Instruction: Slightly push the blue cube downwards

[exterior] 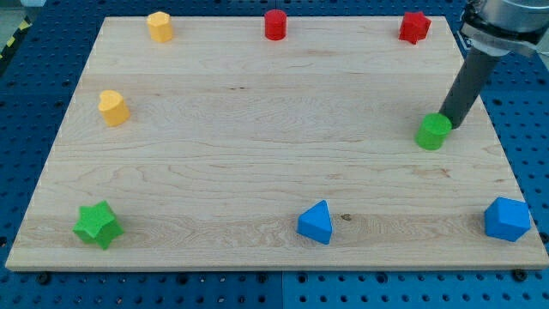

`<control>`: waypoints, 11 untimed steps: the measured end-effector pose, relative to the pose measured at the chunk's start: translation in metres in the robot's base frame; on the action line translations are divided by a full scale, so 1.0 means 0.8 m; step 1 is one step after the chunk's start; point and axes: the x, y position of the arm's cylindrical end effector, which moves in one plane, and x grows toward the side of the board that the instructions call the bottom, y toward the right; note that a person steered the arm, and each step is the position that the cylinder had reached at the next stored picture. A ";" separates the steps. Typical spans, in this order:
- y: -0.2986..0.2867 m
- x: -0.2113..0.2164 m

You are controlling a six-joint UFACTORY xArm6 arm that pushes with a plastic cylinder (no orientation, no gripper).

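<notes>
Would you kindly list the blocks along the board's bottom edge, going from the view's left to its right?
green star block → blue block with a pointed top → blue cube, close to the board's right corner.

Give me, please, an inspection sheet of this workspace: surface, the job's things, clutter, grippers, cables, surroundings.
Surface: wooden board, bare in the middle, blocks along its edges.
Job's things: two blue blocks at the view's bottom, a blue block at centre-right and a blue block in the corner at the view's right; which is the cube I cannot tell.
Clutter: green cylinder, green star, two yellow blocks, red cylinder, red block.
Grippers: none; my tip is at the green cylinder's upper right side, seemingly touching, far from both blue blocks.
Cables: nothing seen.
Surroundings: blue perforated table around the board.
</notes>
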 end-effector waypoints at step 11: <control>0.061 0.226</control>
